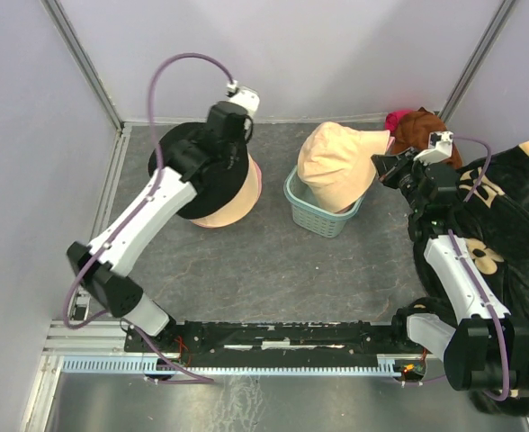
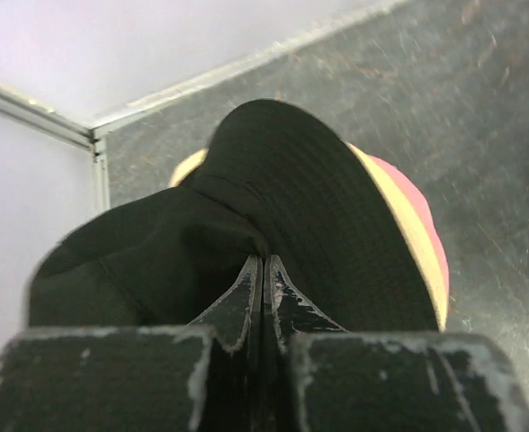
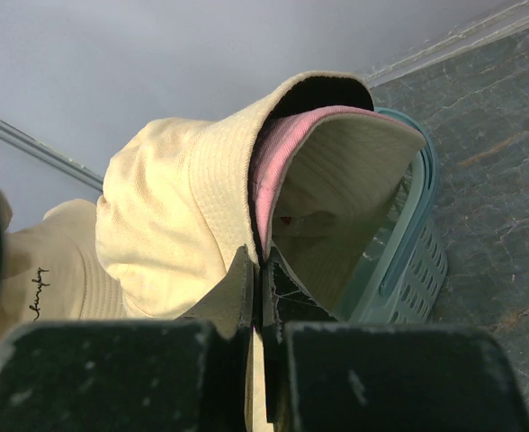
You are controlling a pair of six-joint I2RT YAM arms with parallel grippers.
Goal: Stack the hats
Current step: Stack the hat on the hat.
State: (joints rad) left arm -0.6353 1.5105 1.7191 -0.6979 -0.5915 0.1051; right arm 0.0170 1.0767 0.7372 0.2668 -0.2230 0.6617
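A black hat (image 1: 209,175) lies over a beige hat (image 1: 233,205) with a pink hat edge (image 1: 258,180) under it, left of the basket. My left gripper (image 1: 215,144) is shut on the black hat's fabric (image 2: 273,180); its tips (image 2: 264,261) are pinched together, with the beige (image 2: 381,193) and pink (image 2: 422,225) brims beneath. A beige hat (image 1: 332,162) with a pink layer inside (image 3: 278,153) hangs over the teal basket (image 1: 323,216). My right gripper (image 1: 383,165) is shut on its brim (image 3: 263,256).
A rust-brown cloth (image 1: 422,126) and a pink piece (image 1: 396,117) lie at the back right. A black blanket with a beige floral pattern (image 1: 507,225) covers the right side. Walls close in the back and both sides.
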